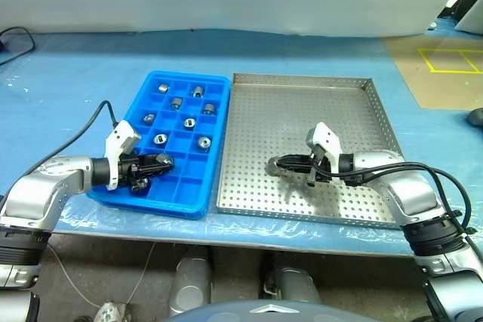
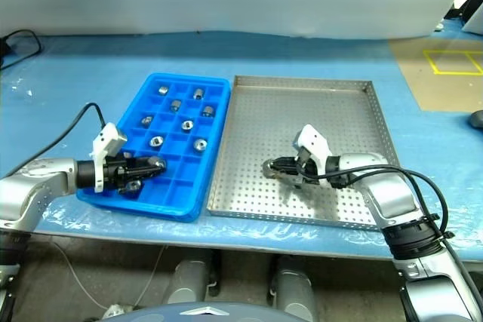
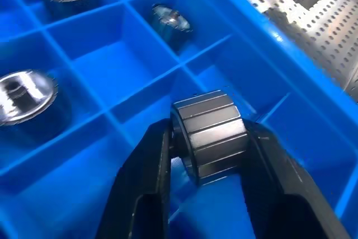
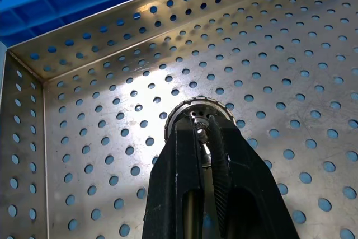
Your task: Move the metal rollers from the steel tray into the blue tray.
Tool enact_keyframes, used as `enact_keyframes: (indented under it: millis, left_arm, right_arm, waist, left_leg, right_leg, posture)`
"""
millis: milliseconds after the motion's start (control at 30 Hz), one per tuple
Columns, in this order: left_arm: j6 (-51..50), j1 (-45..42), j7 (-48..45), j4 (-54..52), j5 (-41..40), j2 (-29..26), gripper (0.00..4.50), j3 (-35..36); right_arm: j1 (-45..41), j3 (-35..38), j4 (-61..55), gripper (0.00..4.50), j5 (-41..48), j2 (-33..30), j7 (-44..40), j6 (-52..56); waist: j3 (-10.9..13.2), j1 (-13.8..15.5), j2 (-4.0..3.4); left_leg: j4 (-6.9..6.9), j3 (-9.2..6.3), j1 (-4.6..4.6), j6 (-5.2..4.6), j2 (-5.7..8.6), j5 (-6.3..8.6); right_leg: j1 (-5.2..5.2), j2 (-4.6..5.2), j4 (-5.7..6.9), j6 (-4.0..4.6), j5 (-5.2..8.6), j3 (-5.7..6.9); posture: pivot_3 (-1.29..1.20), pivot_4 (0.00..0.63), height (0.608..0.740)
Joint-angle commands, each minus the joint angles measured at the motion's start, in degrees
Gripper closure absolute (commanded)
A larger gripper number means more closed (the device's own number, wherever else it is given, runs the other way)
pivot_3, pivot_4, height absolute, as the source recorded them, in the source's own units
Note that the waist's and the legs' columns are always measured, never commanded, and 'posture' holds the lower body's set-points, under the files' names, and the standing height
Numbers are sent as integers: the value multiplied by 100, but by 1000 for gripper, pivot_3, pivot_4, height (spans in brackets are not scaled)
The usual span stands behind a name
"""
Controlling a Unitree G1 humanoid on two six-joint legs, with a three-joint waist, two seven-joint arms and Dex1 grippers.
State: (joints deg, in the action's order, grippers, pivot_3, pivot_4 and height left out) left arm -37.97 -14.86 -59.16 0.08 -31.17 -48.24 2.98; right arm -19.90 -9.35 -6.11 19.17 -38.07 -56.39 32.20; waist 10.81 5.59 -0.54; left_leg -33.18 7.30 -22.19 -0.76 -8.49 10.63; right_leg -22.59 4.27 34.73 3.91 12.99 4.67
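My left gripper (image 1: 162, 162) is shut on a metal roller (image 3: 210, 135) and holds it just above a front compartment of the blue tray (image 1: 189, 76). Several more rollers (image 1: 197, 91) lie in the tray's middle and rear compartments. To the right stands the steel tray (image 1: 302, 111). My right gripper (image 1: 273, 162) is low over its front middle. In the right wrist view its fingers are shut together over the near rim of a roller (image 4: 184, 110) that they hold just above the perforated floor.
Both trays sit side by side on a table with a blue cover (image 1: 75, 88), close to its front edge. A black cable (image 1: 98, 115) runs from my left wrist. A brown patch of the table top with a yellow taped square (image 1: 451, 59) lies at the back right.
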Motion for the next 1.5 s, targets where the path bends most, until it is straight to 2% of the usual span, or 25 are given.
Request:
enact_keyframes:
  millis: [33, 367, 467, 567, 867, 1067, 1200, 1333, 1500]
  left_arm:
    - [235, -79, -168, 32, 82, 0, 3130, 75]
    - [231, -184, -46, 280, 279, 90, 3130, 122]
    - [451, -192, -92, 432, 481, 72, 2139, 25]
    - [613, -147, 35, 488, 618, 309, 1190, -96]
    - [-171, -650, -86, -40, -194, 410, 1190, 469]
    - [-851, -1353, 202, -606, -1527, 621, 1190, 1413]
    - [-707, -737, 1, -1385, -1408, 417, 1190, 1184]
    - [119, 177, -271, -1937, -743, 220, 1190, 885]
    - [798, 1224, -406, -2490, -440, 89, 1190, 1064]
  right_arm:
    - [-51, 18, -130, 4500, -45, -26, -29, -92]
    - [15, 62, 171, 4500, -122, -15, -208, -402]
    - [-8, 21, 133, 4500, -124, 44, -178, -387]
    - [-28, -29, 7, 4500, -123, 110, -114, -296]
    - [-196, 75, -210, 4500, 19, 151, -92, 38]
    - [-665, 208, -561, 4500, 425, 74, -340, 355]
    - [-1291, 273, -953, 4500, 1184, 557, -276, 1002]
    - [-1760, -133, -949, 4500, 1276, 1011, -318, 1143]
    - [-2022, -503, -542, 4500, 1418, 1597, -483, 1265]
  waist:
    - [0, -3, 0]
    - [0, -8, 0]
    - [0, -8, 0]
    - [-4, 0, -7]
    - [-4, 54, -7]
    - [-4, 16, -7]
    - [-5, -87, -10]
    - [-4, -56, -5]
    - [-3, 83, -1]
  left_leg:
    - [0, 0, 4, 0, 1, 1]
    - [4, 5, 15, 0, -1, 0]
    - [4, 5, 24, 0, -2, 0]
    - [4, 5, 29, -1, -1, 0]
    - [4, 12, 41, 2, -6, -9]
    - [3, 12, 23, -1, -6, -12]
    - [11, 22, 28, -18, -9, -16]
    - [22, 40, 14, -13, -25, -19]
    - [23, 47, 8, 2, -28, -4]
  right_leg:
    - [3, 1, 0, 0, 0, -2]
    - [9, 0, 0, 1, 0, -4]
    - [16, 0, 1, 1, 0, -4]
    - [22, 0, 0, 1, 0, -5]
    - [41, 2, 2, 2, 0, -5]
    - [25, 1, 5, 5, -2, -4]
    - [15, 1, 4, 13, 4, -7]
    - [-10, -3, 7, 19, 8, -3]
    - [-13, -4, 1, 18, 9, -3]
  posture:
    - [63, 150, 740]
    - [62, 150, 740]
    - [63, 150, 740]
    - [62, 150, 740]
    - [68, 150, 740]
    - [87, 150, 740]
    - [115, 150, 740]
    - [168, 150, 740]
    - [247, 150, 740]
